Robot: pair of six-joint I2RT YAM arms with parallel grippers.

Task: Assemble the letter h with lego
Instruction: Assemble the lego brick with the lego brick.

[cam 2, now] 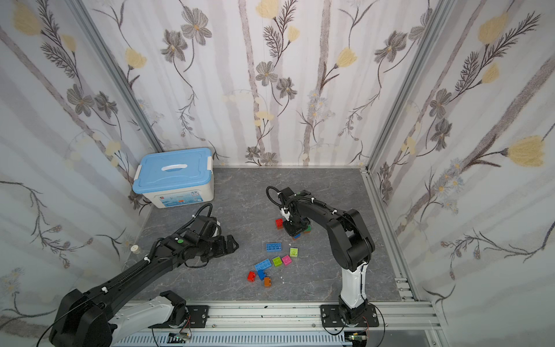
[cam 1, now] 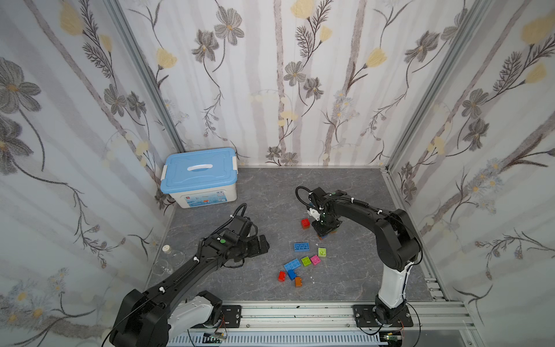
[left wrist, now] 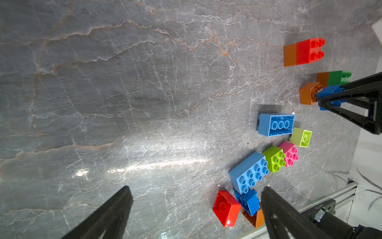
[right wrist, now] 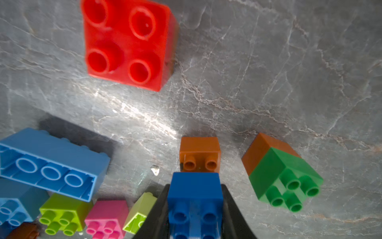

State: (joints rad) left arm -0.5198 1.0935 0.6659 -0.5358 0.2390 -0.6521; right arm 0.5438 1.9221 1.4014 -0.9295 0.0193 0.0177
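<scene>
Right jaws grip a blue brick [right wrist: 195,192], best squared over the studs of the orange brick [right wrist: 199,149] before pressing down; left jaws wide.

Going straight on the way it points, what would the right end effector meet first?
Probably the small orange studded plastic brick: it lies just ahead of the dark blue studded plastic brick clamped in the right end effector, studs facing it; whether they already touch is unclear.

Left arm [cam 1: 186,270] stretches forward and low, left gripper [cam 1: 265,245] spread wide, nothing between its jaws. Right arm [cam 1: 360,210] arches over, wrist bent down, right gripper [cam 1: 326,230] clamped on a blue brick [right wrist: 195,192].
</scene>
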